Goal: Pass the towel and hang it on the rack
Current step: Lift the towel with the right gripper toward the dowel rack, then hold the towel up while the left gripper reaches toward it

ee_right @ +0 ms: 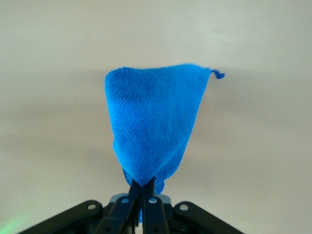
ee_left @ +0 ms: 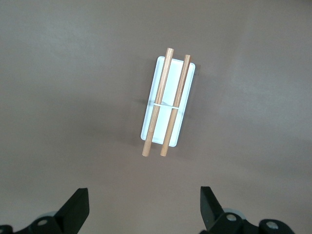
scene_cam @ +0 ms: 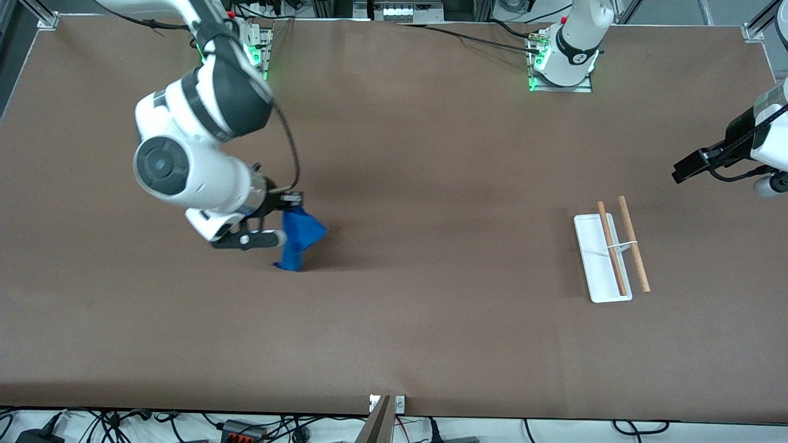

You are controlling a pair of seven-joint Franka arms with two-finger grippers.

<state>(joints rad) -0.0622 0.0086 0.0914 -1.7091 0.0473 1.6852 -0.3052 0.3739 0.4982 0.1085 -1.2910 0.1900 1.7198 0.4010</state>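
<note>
Gripping the towel (ee_right: 153, 122), the right claw (ee_right: 142, 195) shows no readable label.

Towel at the right arm's end, rack at the left arm's end, well apart.

The towel (scene_cam: 300, 237) hangs pinched in the right gripper (scene_cam: 289, 215), its lower end clear of the tabletop. The rack (scene_cam: 609, 252) stands alone on the table, its two rods side by side above its base. The left gripper (ee_left: 145, 212) hangs spread above the table near the rack.
</note>
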